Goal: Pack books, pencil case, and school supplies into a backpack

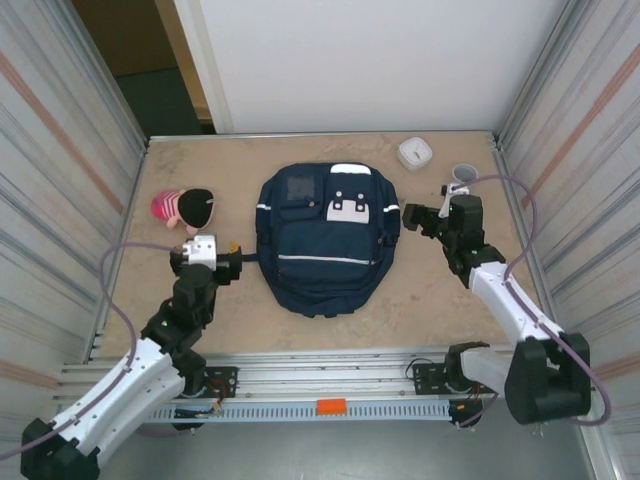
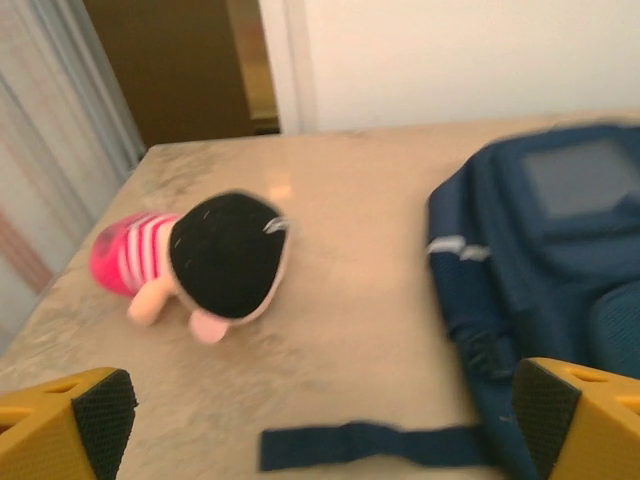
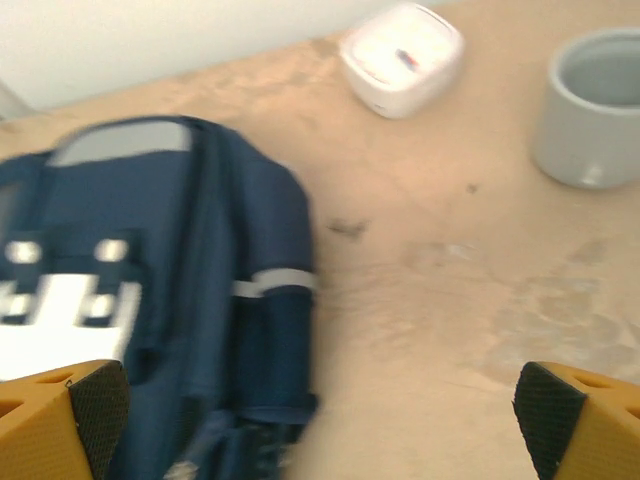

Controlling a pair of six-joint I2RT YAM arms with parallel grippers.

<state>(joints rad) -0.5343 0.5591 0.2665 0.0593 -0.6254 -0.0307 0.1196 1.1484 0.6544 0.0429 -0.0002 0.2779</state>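
Note:
The navy-blue backpack [image 1: 325, 235] lies flat in the middle of the table, front pockets and white patch facing up. My left gripper [image 1: 238, 262] is open at its left edge, well above a loose navy strap [image 2: 370, 443]; the backpack's side [image 2: 560, 250] is to the right of my fingers. My right gripper [image 1: 408, 221] is open at the bag's right edge, with nothing between its yellow fingers [image 3: 98, 415], and bare table to the right. Nothing is held in either gripper. The books and the small school supplies are out of view.
A pink-striped plush item with a black head [image 1: 185, 208] lies left of the backpack, ahead of my left gripper [image 2: 322, 418]. A white round device [image 1: 415, 152] and a grey cup [image 1: 463, 175] stand at the back right. Corrugated walls close in both sides.

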